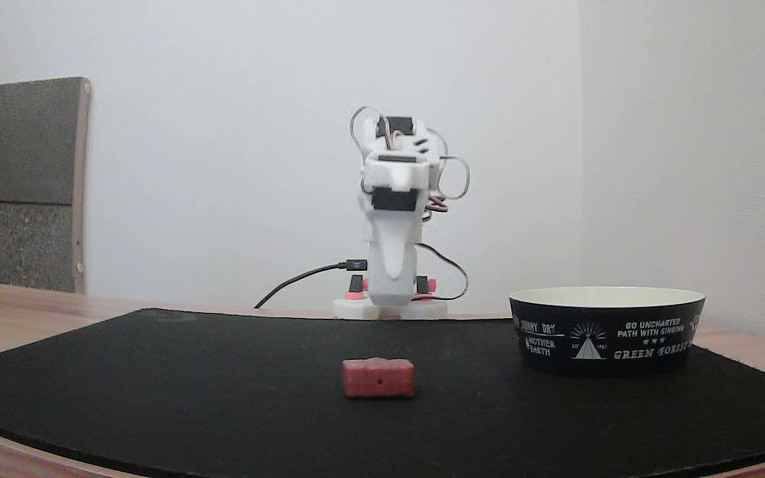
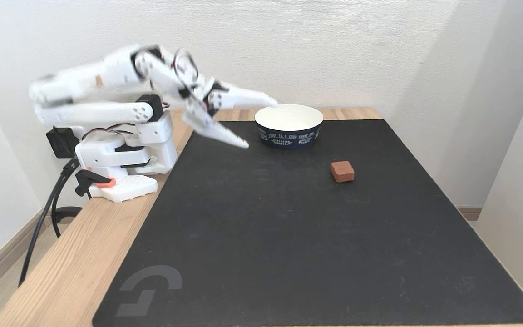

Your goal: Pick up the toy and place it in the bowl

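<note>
1. Fixed views both show the toy point(image 2: 342, 171) sitting on the black mat point(image 2: 288, 236), apart from the bowl point(image 2: 288, 131) and toward the mat's middle.
2. End effector point(image 2: 261, 122) hangs in the air beside the bowl, fingers spread wide, nothing between them; it is blurred.
3. Toy looks small, stiff and light, and its bumpy top may slip, so a pinch across its flat sides seems best.
4. Bowl sits empty near the arm point(image 1: 392, 219), at the mat's edge.
</note>
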`<state>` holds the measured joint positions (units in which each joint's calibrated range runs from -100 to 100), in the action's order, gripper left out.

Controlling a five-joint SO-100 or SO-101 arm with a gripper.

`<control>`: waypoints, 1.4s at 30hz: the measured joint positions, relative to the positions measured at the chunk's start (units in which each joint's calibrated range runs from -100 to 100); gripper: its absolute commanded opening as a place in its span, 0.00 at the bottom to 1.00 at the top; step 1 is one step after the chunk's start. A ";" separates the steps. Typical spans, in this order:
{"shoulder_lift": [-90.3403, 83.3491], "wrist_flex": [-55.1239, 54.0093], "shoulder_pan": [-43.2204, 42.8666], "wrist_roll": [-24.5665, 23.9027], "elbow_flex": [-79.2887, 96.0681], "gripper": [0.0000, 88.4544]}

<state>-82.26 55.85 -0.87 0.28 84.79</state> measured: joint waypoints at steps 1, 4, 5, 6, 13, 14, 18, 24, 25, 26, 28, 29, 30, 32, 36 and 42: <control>5.00 0.00 0.25 -0.26 -4.44 0.46; 24.56 0.42 -0.17 0.00 -18.80 0.46; 29.81 1.44 0.00 0.00 -22.86 0.46; 35.05 2.70 0.17 0.00 -28.06 0.46; 70.19 21.78 0.00 -0.10 -72.08 0.46; 74.10 24.74 -0.08 -0.10 -77.94 0.46; 90.76 33.94 0.17 1.75 -101.84 0.46; 107.58 38.41 4.16 6.74 -128.96 0.46; 111.41 38.41 4.41 8.70 -134.62 0.46; 112.32 38.41 4.74 9.37 -135.85 0.46; 115.15 38.08 5.91 9.68 -139.63 0.46; 116.40 37.57 6.49 9.83 -140.67 0.46; 118.48 37.23 6.91 10.04 -141.05 0.46; 119.73 37.06 6.74 10.09 -141.24 0.46; 123.98 36.39 6.33 10.14 -142.18 0.46; 126.89 35.71 4.74 10.14 -142.56 0.46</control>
<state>44.63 91.56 3.87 10.42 -57.77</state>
